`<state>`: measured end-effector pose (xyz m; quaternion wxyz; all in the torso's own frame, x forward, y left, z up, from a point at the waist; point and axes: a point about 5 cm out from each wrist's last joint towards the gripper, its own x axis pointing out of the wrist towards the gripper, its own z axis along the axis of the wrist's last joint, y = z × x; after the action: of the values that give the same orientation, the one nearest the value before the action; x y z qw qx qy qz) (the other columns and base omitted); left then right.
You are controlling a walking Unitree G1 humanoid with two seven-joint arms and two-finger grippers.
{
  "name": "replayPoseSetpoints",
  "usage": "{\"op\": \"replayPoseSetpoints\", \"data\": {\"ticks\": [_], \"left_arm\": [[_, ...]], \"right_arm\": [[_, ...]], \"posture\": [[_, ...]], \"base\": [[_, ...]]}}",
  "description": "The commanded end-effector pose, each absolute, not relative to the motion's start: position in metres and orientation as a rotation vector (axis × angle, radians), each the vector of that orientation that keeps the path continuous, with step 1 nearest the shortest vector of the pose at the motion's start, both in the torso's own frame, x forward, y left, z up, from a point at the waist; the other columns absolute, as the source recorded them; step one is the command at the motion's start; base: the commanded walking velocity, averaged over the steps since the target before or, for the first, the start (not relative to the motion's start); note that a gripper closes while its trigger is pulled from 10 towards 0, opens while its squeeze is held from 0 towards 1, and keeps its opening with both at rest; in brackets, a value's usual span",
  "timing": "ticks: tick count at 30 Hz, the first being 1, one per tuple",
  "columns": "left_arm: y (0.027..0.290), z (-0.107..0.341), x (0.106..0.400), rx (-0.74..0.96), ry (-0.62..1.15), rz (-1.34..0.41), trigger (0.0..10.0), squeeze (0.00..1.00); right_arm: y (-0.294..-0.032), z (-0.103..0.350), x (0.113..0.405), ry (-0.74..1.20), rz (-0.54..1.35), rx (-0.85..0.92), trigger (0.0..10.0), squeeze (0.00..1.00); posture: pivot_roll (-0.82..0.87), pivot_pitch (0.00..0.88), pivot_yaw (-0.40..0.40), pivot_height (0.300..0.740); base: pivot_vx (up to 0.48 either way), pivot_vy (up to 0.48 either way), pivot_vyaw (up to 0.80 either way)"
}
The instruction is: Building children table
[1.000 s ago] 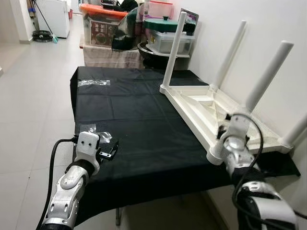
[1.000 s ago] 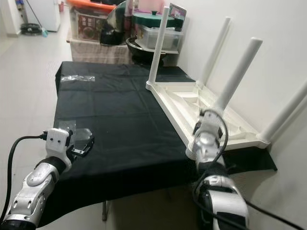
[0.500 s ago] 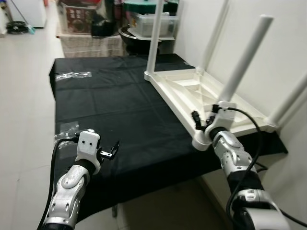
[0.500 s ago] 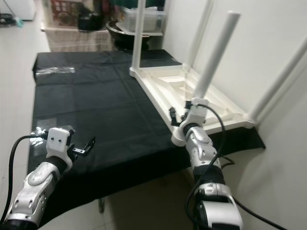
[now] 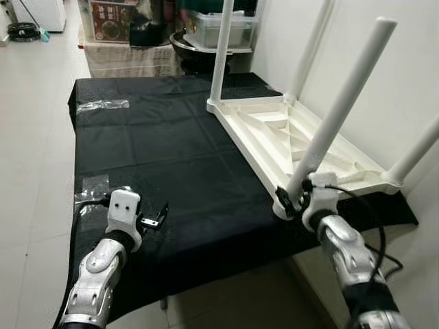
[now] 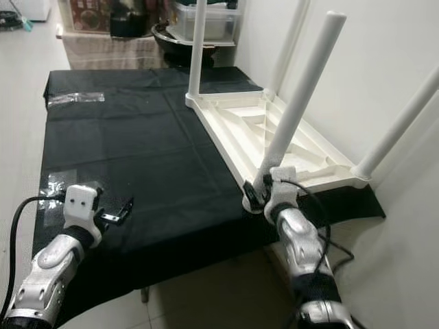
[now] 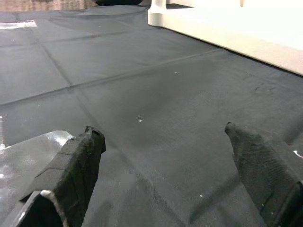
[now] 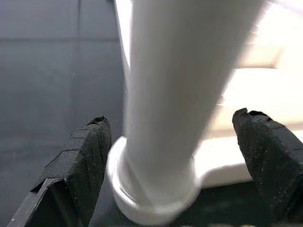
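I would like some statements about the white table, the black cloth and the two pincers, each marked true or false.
1. The white children's table lies upside down on the black cloth, legs pointing up. True.
2. The right pincer is closed on nothing, far from the table. False: its fingers are open on either side of the near table leg, close to its base.
3. The left pincer holds a table leg. False: it is open and empty above the cloth.
4. Clear tape strips lie on the cloth. True.
5. The cloth is red. False: it is black.
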<state>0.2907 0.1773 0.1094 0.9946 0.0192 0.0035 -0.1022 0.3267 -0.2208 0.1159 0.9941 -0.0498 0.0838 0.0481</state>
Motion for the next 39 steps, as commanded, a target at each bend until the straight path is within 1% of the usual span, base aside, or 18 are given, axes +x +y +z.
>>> {"op": "replayPoseSetpoints", "data": {"ticks": [1,2,3,4,9,10,12,14,15,17,20,21,23,25,26,30,34,39], "left_arm": [[0.174,0.107,0.289,0.027,0.02,-0.215,10.0,0.0],[0.173,0.107,0.289,0.026,0.02,-0.216,10.0,0.0],[0.173,0.107,0.289,0.026,0.02,-0.216,10.0,0.0],[0.172,0.107,0.288,0.017,0.019,-0.214,10.0,0.0],[0.169,0.108,0.286,0.005,0.016,-0.213,10.0,0.0],[0.168,0.108,0.285,-0.004,0.012,-0.211,10.0,0.0],[0.168,0.111,0.283,-0.021,0.0,-0.193,10.0,0.0],[0.168,0.112,0.279,-0.024,-0.005,-0.176,10.0,0.0],[0.168,0.112,0.279,-0.024,-0.005,-0.176,10.0,0.0],[0.167,0.113,0.275,-0.026,-0.009,-0.164,10.0,0.0],[0.167,0.113,0.271,-0.033,-0.009,-0.154,10.0,0.0],[0.168,0.114,0.261,-0.038,-0.009,-0.134,10.0,0.0],[0.168,0.114,0.261,-0.038,-0.009,-0.134,10.0,0.0],[0.17,0.114,0.254,-0.035,-0.007,-0.125,10.0,0.0],[0.17,0.114,0.254,-0.035,-0.007,-0.125,10.0,0.0],[0.171,0.112,0.247,-0.045,0.004,-0.117,10.0,0.0],[0.17,0.112,0.247,-0.048,0.008,-0.12,10.0,0.0],[0.163,0.117,0.249,-0.052,0.005,-0.134,10.0,0.0]], "right_arm": [[-0.229,0.119,0.323,0.169,0.081,-0.133,10.0,1.0],[-0.239,0.12,0.323,0.173,0.035,-0.145,10.0,1.0],[-0.239,0.12,0.323,0.173,0.035,-0.145,10.0,1.0],[-0.246,0.123,0.323,0.166,0.02,-0.158,10.0,1.0],[-0.245,0.125,0.321,0.168,0.062,-0.193,10.0,1.0],[-0.237,0.124,0.319,0.193,0.106,-0.191,10.0,0.0],[-0.225,0.122,0.321,0.251,0.103,-0.197,10.0,0.0],[-0.214,0.129,0.324,0.282,0.128,-0.12,10.0,0.0],[-0.214,0.129,0.324,0.282,0.128,-0.12,10.0,0.0],[-0.199,0.14,0.324,0.251,0.195,-0.033,10.0,0.0],[-0.191,0.145,0.32,0.225,0.249,-0.025,10.0,0.0],[-0.178,0.147,0.299,0.183,0.437,-0.032,10.0,0.0],[-0.178,0.147,0.299,0.183,0.437,-0.032,10.0,0.0],[-0.174,0.143,0.28,0.185,0.557,-0.067,10.0,0.0],[-0.174,0.143,0.28,0.185,0.557,-0.067,10.0,0.0],[-0.185,0.129,0.262,0.276,0.594,-0.195,10.0,0.0],[-0.187,0.128,0.262,0.294,0.579,-0.207,10.0,0.0],[-0.181,0.133,0.274,0.272,0.524,-0.194,10.0,0.0]], "posture": [[0.02,0.0,-0.095,0.74],[0.01,0.0,-0.095,0.74],[0.01,0.0,-0.095,0.74],[0.01,0.0,-0.094,0.74],[0.02,0.0,-0.095,0.74],[0.02,0.0,-0.095,0.74],[0.02,0.0,-0.1,0.74],[0.03,0.0,-0.1,0.74],[0.03,0.0,-0.1,0.74],[0.03,0.0,-0.1,0.74],[0.03,0.0,-0.101,0.74],[0.04,0.0,-0.105,0.74],[0.04,0.0,-0.105,0.74],[0.04,0.0,-0.106,0.74],[0.04,0.0,-0.106,0.74],[0.04,0.0,-0.104,0.74],[0.03,0.0,-0.1,0.74],[0.04,0.0,-0.099,0.74]], "base": [[0.0,0.0,0.0],[0.0,0.0,0.0],[0.0,0.0,0.0],[0.0,0.0,0.0],[0.0,0.0,0.0],[0.0,0.0,0.0],[0.0,0.0,0.0],[0.0,0.0,0.0],[0.0,0.0,0.0],[0.0,-0.384,0.0],[0.0,-0.454,0.0],[0.0,-0.416,0.0],[0.0,-0.416,0.0],[0.0,-0.416,0.0],[0.0,-0.416,0.0],[0.0,-0.466,0.0],[0.0,-0.469,0.0],[0.0,-0.469,0.0]]}}
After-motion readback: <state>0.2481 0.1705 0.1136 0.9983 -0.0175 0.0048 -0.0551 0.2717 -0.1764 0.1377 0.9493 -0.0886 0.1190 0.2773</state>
